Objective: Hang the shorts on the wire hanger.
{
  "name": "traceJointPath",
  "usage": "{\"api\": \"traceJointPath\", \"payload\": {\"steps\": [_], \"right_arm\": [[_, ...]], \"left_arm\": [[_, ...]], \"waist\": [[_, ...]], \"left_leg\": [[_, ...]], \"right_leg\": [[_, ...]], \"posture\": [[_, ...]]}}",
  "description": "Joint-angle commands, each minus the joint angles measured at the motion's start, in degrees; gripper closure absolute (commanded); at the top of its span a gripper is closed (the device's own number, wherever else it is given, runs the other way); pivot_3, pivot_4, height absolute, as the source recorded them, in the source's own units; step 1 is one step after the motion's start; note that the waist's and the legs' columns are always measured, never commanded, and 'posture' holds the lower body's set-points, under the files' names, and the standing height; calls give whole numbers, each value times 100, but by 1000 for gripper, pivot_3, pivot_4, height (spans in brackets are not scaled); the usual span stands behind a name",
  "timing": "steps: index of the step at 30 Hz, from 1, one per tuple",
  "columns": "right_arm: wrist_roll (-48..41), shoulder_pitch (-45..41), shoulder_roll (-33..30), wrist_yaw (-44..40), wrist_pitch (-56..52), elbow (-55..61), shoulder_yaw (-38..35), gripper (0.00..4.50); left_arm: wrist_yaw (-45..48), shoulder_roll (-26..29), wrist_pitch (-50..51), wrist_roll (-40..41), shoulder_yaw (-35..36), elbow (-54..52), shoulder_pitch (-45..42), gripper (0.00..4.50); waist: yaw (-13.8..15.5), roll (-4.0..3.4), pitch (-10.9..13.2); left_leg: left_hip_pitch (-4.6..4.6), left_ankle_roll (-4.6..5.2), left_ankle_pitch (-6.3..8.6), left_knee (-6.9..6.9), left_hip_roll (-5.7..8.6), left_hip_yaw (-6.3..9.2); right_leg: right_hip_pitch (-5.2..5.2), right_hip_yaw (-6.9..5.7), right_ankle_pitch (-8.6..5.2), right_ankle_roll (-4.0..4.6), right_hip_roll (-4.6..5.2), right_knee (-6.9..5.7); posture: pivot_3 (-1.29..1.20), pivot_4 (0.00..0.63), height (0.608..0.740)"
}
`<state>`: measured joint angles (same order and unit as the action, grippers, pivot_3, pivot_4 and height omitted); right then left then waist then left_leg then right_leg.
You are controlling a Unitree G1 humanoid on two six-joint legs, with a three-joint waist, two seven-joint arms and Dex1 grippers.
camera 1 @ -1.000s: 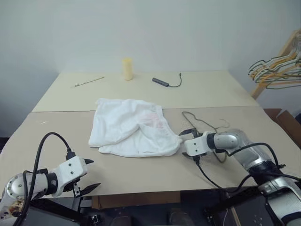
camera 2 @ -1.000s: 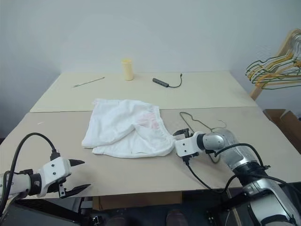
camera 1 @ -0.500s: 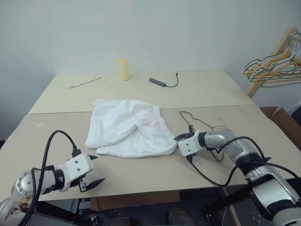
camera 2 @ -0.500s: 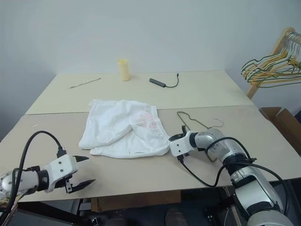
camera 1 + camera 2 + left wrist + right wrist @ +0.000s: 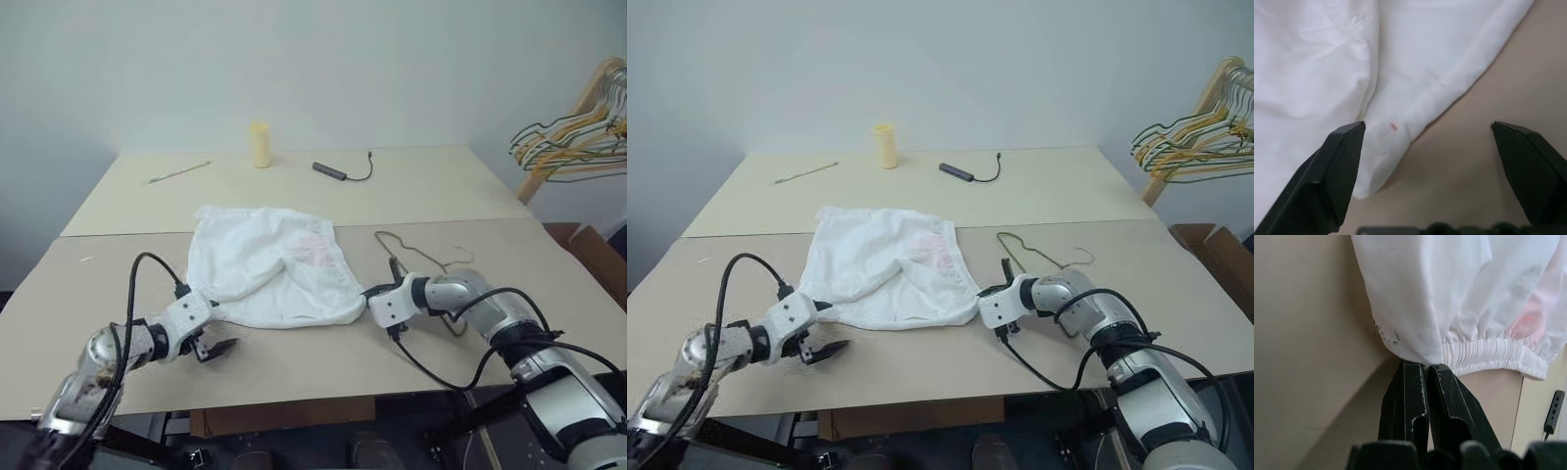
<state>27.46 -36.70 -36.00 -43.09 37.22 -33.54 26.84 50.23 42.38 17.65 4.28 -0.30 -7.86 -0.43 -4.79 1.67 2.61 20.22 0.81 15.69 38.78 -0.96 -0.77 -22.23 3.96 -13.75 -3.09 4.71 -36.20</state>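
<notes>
The shorts [image 5: 274,264] are seen spread in a rumpled heap at the middle of the frame, on the near half of the bench [image 5: 323,367]. The wire hanger [image 5: 416,253] lies flat just to the right of them, partly behind the right arm. The right gripper [image 5: 1426,368] is placed at the lower right corner of the cloth, and its jaws are pressed together on the fabric edge beside the gathered waistband. The left gripper [image 5: 1427,127] is set at the lower left corner of the cloth with its jaws apart, one finger over the fabric and the other over bare bench; nothing is gripped there yet.

The right-hand hold appears to be a thin pinch at the very edge, so the fabric may be pulled free if the shorts are lifted sharply. If the left jaws are closed where they stand, only a fold tip, or nothing, could be caught. A single layer grasped on either side would probably leave the waist shut, and threading the hanger would be hindered. The hanger could also be dragged aside by the right arm's cable.
</notes>
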Motion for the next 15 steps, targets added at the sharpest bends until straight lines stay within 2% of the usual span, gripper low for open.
{"api": "traceJointPath", "payload": {"steps": [1,2,8,15], "right_arm": [[-193,63,-80,-60,-96,283,-167,4500],[-218,89,-87,-81,-119,325,-175,4500],[-269,181,-91,-140,-239,502,-174,4500],[-299,198,-59,-163,-306,570,-179,4500]], "left_arm": [[-137,-1,134,-116,-100,56,-196,1263],[-142,7,195,-109,-125,65,-214,1556],[-105,90,501,-177,-301,200,-334,1556],[227,339,1346,-48,-505,278,-549,1556]], "waist": [[-57,0,0],[-82,0,0],[-120,-6,-4],[-132,-18,-13]], "left_leg": [[1,0,0,-1,1,4],[2,0,0,-1,2,6],[-2,-1,0,0,4,15],[-3,-1,0,1,7,18]], "right_leg": [[0,0,0,0,1,1],[0,0,0,0,1,1],[4,0,1,-2,3,-3],[7,-1,1,-3,2,-2]], "posture": [[-76,0,740],[-76,0,740],[-73,0,740],[-70,0,740]]}}
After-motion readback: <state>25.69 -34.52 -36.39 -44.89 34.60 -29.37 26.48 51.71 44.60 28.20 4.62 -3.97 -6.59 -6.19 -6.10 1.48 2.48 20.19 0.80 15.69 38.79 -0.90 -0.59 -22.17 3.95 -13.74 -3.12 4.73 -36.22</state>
